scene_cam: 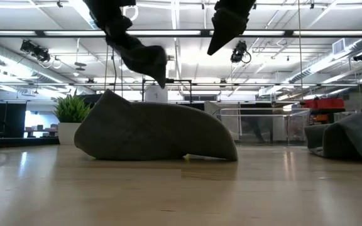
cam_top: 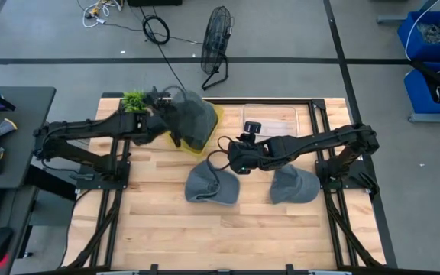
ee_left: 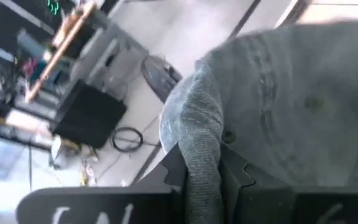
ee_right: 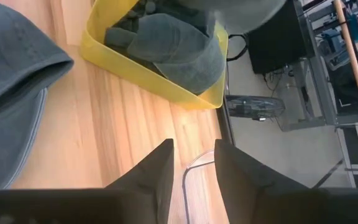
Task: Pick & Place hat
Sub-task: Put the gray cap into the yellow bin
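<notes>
Hat (cam_top: 192,120) in grey cloth hung from the left pincer (cam_top: 176,128), whose fingers (ee_left: 174,167) were pinched on a fold of its fabric, directly above the yellow bin (ee_right: 143,70) that sat just beneath that pincer at the far side of the counter (cam_top: 159,229). The right pincer (ee_right: 191,165) hovered empty with its fingers slightly parted, a loose hat (cam_top: 211,183) lying on the counter just below and beside it. Judging from the thin grip on one fold, the cloth could slip free early, or the drooping brim could catch the bin's rim and spill over its edge. Counted: one hat held, two lying on the counter, the second (cam_top: 294,186) behind the right pincer under its arm, at least one already in the bin (ee_right: 173,43), and one bin.
</notes>
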Action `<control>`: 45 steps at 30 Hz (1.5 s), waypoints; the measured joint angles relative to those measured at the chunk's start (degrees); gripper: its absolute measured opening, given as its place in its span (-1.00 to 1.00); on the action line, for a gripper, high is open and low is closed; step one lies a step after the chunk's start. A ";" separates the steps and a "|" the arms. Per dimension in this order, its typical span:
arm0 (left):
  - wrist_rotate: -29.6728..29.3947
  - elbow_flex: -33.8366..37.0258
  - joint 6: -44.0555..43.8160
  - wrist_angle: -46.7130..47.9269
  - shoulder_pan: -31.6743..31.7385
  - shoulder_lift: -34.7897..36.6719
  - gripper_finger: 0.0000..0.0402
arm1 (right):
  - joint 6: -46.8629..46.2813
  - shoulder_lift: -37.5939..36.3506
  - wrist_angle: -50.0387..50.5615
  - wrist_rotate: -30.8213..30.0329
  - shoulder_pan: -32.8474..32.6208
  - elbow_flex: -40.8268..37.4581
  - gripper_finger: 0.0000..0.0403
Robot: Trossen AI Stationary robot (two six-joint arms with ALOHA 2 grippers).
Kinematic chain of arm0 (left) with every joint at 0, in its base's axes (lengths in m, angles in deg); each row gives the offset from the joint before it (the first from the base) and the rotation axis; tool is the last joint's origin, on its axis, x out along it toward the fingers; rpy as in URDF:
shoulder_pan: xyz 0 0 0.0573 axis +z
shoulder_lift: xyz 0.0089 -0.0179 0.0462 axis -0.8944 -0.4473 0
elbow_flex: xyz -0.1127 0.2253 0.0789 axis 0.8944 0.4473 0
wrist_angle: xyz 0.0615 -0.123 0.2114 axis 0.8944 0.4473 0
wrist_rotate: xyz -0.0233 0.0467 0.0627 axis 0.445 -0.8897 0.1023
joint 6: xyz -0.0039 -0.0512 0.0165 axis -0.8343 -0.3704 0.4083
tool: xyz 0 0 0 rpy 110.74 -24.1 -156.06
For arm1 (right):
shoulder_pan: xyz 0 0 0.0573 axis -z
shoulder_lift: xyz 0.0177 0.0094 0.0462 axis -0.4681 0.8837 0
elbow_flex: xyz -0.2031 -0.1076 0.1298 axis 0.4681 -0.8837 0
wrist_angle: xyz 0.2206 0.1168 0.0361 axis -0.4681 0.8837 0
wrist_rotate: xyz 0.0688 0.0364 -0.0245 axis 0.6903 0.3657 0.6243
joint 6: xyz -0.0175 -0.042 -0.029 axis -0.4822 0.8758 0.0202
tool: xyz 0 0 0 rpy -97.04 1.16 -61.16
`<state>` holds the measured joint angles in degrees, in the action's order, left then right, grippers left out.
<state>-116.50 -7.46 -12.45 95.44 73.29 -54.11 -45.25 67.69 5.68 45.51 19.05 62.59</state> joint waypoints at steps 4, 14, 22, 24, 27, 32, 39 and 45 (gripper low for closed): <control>11.11 4.43 0.13 -4.99 6.21 -0.82 -0.79 | 0.00 0.00 -0.25 0.26 0.00 0.00 -0.43; 13.11 25.75 12.34 -27.71 11.92 -5.02 -0.78 | 0.10 0.04 -1.87 0.45 0.05 0.00 -0.44; 18.62 28.33 16.53 -32.09 8.32 -4.89 -0.77 | -2.23 0.68 -13.17 3.43 3.43 -0.02 -0.44; 23.02 28.33 19.58 -33.66 7.33 -4.89 -0.76 | -2.89 1.58 -16.73 5.43 4.94 -0.02 -0.44; 25.20 28.30 22.98 -34.24 6.09 -4.89 -0.78 | -0.67 3.48 -20.80 8.97 7.42 -0.02 -0.45; 25.27 28.30 25.11 -34.17 6.54 -4.89 -0.78 | 1.04 7.98 -27.02 17.28 11.71 -0.02 -0.62; 26.98 28.30 22.93 -33.56 8.68 -5.01 -0.77 | -2.86 16.43 -28.03 21.66 15.62 -0.02 -0.96; 29.81 28.30 16.91 -33.53 10.64 -5.06 -0.70 | -9.90 20.51 -23.32 22.25 16.39 0.33 -0.98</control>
<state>-86.69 20.85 4.46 61.91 83.93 -59.17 -55.15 88.20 -17.64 67.77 35.44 62.92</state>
